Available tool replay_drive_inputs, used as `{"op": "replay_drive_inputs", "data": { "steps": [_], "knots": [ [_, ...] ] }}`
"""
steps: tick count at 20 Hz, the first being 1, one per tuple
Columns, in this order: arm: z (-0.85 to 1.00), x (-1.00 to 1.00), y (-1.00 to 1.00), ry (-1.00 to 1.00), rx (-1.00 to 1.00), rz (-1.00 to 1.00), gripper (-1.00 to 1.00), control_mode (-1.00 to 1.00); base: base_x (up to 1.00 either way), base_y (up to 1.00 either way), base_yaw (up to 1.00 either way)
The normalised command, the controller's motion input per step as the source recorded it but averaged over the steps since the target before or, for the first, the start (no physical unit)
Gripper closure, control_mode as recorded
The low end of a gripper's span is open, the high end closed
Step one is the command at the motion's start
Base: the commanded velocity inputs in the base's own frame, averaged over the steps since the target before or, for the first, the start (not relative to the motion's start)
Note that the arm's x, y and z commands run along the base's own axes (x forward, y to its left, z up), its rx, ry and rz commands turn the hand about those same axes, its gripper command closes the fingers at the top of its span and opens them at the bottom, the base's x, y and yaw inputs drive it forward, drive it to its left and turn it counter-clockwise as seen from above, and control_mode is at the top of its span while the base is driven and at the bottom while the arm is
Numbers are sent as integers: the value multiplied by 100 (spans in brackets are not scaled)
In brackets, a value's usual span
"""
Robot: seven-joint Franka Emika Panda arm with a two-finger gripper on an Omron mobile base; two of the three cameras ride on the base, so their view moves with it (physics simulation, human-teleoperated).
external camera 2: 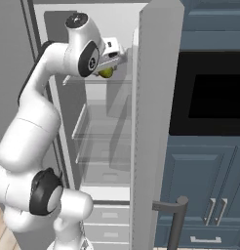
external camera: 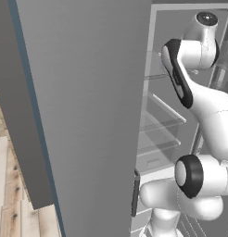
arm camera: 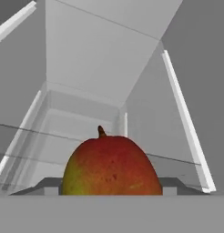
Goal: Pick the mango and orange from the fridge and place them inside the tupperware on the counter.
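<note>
Fridge (external camera 2: 112,146) open, arm reaching in at the top glass shelf (external camera 2: 100,80). Lower shelves inside look bare. Mango (arm camera: 111,166) sits right at the gripper (external camera 2: 110,68), filling the low centre of the hand view, stem up; its underside is cut off. In the right base view just a green-yellow patch shows under the hand. Fingertips hidden, so can't tell whether the gripper is clamped on the mango.
</note>
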Motion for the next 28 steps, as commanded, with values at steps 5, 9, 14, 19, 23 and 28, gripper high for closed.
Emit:
{"op": "replay_drive_inputs", "data": {
  "steps": [5, 9, 14, 19, 23, 28],
  "knots": [
    [3, -95, 19, 0, 0, -2, 100, -100, 0, 0, 0],
    [1, -100, 29, 0, 0, 0, 100, -100, 0, 0, 0],
    [0, -98, 37, 0, 0, 0, 100, -100, 0, 0, 0],
    [0, -87, 50, 0, 0, 0, 100, -100, 0, 0, 0],
    [-7, -69, 47, 1, 0, 0, 100, -100, 0, 0, 0],
    [-12, -76, 32, 0, 0, 0, 100, -100, 0, 0, 0]
  ]
}}
